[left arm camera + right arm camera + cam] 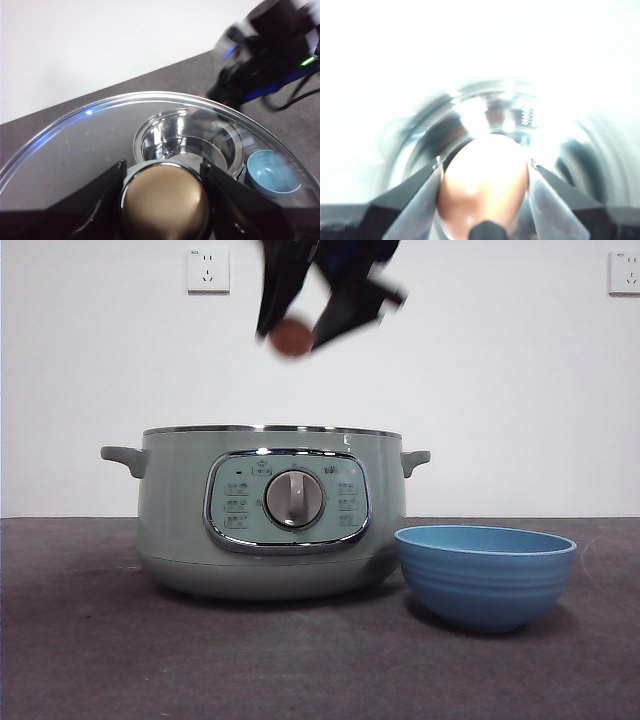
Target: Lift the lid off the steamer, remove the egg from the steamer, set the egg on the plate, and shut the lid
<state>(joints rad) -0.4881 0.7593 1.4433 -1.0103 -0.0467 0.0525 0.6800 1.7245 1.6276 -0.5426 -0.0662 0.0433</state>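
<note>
My right gripper (300, 328) is a dark smear in the front view, and the top edge cuts off its arm. I can see nearly all of the small brown egg (291, 337) between its jaws. In the right wrist view, the egg (484, 185) is washed out with glare. The shiny steel inside of the round pale green steamer pot (520, 120) beyond it is all blur. In the left wrist view, the bottom edge cuts off the round clear glass lid with its chrome rim (75, 150) and the knob my left gripper (165, 200) holds. The right arm past the lid is blurry too.
</note>
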